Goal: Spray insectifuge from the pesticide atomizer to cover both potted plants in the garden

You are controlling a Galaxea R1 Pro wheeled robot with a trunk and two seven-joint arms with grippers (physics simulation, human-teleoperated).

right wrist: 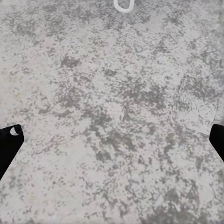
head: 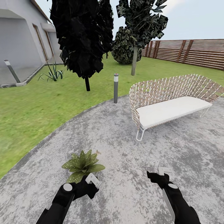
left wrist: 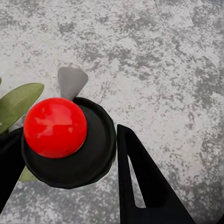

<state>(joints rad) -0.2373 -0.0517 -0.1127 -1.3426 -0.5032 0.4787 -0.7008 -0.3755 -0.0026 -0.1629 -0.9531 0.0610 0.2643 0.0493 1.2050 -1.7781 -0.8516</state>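
Open patio (head: 124,149) ahead; left claw (left wrist: 70,154) pinching a red-topped black cap beside potted plant (head: 82,165); right claw (right wrist: 112,140) spread, holding nothing.

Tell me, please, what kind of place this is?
Most likely a home garden: a green lawn, a round grey stone patio with a wicker sofa, and a brown slatted fence.
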